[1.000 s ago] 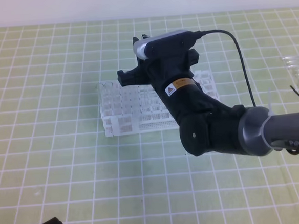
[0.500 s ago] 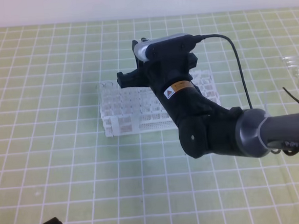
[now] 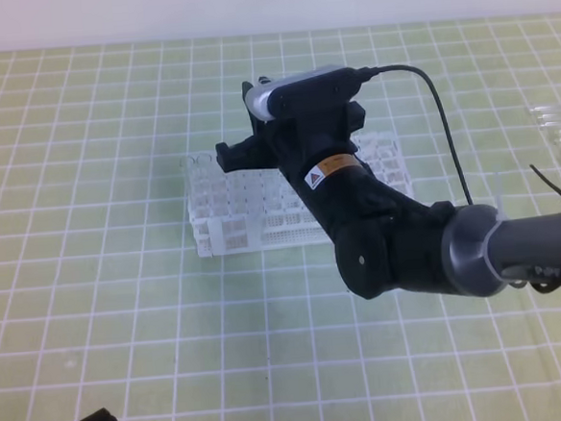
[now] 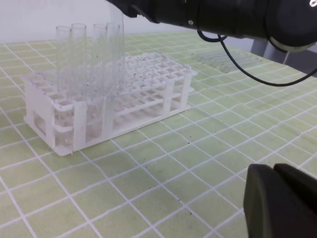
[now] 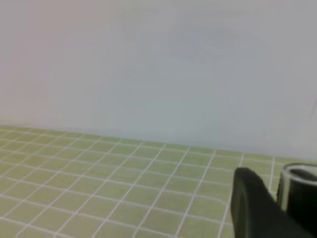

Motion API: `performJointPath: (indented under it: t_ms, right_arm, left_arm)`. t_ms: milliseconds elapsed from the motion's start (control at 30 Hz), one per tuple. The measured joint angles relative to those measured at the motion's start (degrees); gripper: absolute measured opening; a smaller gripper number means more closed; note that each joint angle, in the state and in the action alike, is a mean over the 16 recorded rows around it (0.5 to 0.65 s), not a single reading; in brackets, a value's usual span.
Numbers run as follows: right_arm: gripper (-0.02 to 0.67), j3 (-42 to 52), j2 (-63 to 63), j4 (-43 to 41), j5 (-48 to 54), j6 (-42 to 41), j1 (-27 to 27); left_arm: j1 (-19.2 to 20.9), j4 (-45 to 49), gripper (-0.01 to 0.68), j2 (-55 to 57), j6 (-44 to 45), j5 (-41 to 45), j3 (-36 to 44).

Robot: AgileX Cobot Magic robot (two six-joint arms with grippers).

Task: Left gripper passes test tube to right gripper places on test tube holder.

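Glass test tube (image 4: 115, 54), light, slippery, breakable, is best pinched near its rim by the right end effector (image 3: 256, 140); left end effector (image 4: 282, 203) closed, empty.

The rack (image 3: 261, 207) stands mid-mat (image 3: 93, 281), tubes (image 4: 81, 59) upright in its left end. The right arm (image 3: 408, 250) reaches over it from the right. Spare tubes (image 3: 559, 128) lie far right.
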Motion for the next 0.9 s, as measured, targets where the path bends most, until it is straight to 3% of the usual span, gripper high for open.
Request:
performJointPath:
  t_ms: [900]
  right_arm:
    - [0.082, 0.71, 0.15, -0.27, -1.32, -0.26, 0.03]
  left_arm:
    - [0.0, 0.01, 0.0, 0.0, 0.0, 0.0, -0.07]
